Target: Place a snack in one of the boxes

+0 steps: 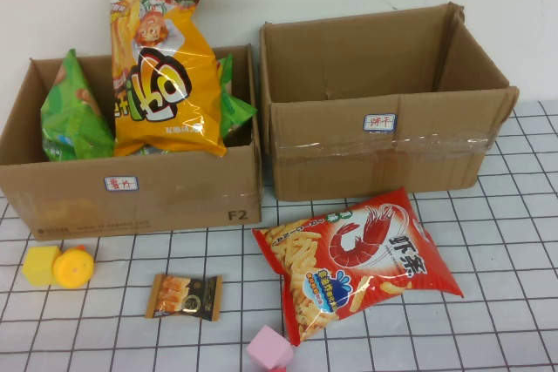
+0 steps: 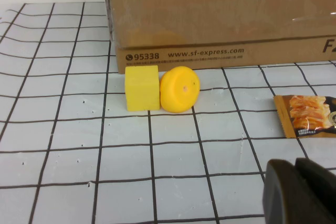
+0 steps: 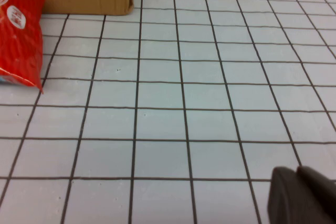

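Red shrimp-stick snack bag (image 1: 356, 260) lies flat on the gridded table (image 1: 514, 320) just in front of the empty right cardboard box (image 1: 384, 106), unheld, because the left gripper (image 2: 299, 192) and right gripper (image 3: 304, 195) hang closed, empty, apart from it.

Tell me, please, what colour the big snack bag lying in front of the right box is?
Red snack bag, with a shrimp picture; clearest in the high view.

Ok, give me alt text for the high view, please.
Two open cardboard boxes stand on a gridded table: the left box holds chip bags, the right box looks empty. In front lie a red shrimp-stick bag, a small brown snack packet, yellow toys and a pink block.
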`<state>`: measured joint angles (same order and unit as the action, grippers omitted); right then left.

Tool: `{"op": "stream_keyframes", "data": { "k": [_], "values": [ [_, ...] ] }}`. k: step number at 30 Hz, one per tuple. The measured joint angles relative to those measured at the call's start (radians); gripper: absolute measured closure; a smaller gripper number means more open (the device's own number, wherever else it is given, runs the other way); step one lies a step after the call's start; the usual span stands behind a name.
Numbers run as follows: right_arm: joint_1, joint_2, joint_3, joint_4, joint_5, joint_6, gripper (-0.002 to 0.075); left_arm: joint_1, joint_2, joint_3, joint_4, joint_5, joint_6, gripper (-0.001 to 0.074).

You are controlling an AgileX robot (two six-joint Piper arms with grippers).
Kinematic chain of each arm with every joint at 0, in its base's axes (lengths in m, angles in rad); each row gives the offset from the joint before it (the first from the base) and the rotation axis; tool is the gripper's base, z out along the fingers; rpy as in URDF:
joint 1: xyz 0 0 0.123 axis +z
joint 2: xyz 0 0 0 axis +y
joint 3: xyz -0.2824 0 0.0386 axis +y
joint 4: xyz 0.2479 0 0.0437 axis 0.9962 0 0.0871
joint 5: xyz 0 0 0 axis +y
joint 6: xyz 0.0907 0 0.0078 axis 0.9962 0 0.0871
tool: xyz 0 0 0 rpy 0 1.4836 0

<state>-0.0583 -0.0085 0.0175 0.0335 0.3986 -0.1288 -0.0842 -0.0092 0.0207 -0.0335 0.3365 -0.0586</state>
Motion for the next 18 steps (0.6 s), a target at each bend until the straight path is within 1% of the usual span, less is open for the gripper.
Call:
{"op": "stream_keyframes", "data": {
  "k": [18],
  "values": [
    [0.0, 0.0, 0.0, -0.011, -0.002, 0.0, 0.0727, 0.0, 0.0, 0.0, 0.002, 0.0, -0.003, 0.0736]
  ]
}}
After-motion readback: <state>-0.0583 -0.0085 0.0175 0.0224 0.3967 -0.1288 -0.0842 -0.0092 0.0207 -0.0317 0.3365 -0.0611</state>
